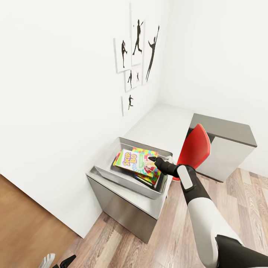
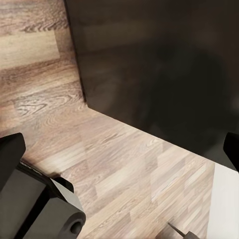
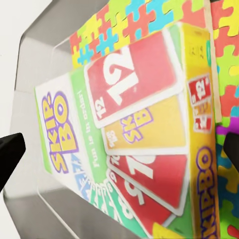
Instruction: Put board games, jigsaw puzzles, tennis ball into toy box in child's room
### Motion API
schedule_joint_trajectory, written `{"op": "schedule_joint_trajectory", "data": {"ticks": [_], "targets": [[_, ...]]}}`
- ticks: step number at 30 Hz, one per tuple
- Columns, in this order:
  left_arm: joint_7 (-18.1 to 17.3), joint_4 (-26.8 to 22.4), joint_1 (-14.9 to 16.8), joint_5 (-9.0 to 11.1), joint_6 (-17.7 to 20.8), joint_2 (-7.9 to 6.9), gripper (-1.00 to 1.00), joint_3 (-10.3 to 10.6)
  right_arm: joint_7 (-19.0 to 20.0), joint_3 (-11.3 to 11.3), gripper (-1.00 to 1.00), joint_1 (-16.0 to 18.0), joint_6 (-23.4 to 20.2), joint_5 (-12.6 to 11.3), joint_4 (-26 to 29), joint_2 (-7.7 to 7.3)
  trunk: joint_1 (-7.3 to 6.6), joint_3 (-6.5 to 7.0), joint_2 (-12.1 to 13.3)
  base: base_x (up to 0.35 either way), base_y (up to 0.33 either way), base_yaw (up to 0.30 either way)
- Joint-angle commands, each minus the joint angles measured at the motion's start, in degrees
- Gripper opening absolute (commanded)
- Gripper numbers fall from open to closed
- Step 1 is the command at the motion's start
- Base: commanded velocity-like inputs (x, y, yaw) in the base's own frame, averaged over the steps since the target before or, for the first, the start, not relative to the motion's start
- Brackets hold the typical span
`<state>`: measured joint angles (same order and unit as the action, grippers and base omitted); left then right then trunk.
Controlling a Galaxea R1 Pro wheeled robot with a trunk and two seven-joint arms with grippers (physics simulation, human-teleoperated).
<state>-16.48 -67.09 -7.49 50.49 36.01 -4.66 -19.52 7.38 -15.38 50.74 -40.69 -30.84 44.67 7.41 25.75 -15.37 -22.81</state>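
The grey toy box point(image 1: 108, 175) stands on the near end of the table point(image 1: 156, 123). Inside it a Skip-Bo board game point(image 1: 128, 160) point(image 3: 134, 134) lies tilted on a jigsaw puzzle point(image 1: 147, 153) point(image 3: 124, 22) of bright interlocking pieces. More flat toys are stacked underneath. My right gripper point(image 1: 152, 160) point(image 3: 119, 149) hovers over the box just above the Skip-Bo game, open, with its fingertips point(image 3: 10, 154) wide apart and nothing between them. My left gripper point(image 1: 59, 261) point(image 2: 119, 149) hangs low over the wood floor, open and empty. The tennis ball and the bed are out of view.
A red chair point(image 1: 195, 147) stands right beside the toy box, close to my right arm. The L-shaped desk runs back to the corner, with a dark-topped section point(image 1: 223, 130) at the right. Athlete silhouette pictures point(image 1: 136, 56) hang on the wall. Wood floor point(image 1: 175, 238) lies in front.
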Motion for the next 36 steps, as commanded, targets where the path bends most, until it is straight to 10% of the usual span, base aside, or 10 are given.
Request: {"op": "schedule_joint_trajectory", "data": {"ticks": [1, 36], "targets": [[0.0, -0.1, 0.0, 0.2, 0.4, 0.01, 1.00, -0.1, 0.3, -0.3, 1.00, 0.1, -0.4, 0.3, 0.1, 0.08, 0.04, -0.10, -0.1, 0.000, 0.000, 0.000], [0.0, 0.0, 0.0, 0.0, -0.2, 0.09, 1.00, 0.0, -6.4, -0.3, 1.00, -3.2, -1.4, -0.8, 22.8, 0.67, 0.04, -0.10, -0.1, 0.000, 0.000, 0.000]]}}
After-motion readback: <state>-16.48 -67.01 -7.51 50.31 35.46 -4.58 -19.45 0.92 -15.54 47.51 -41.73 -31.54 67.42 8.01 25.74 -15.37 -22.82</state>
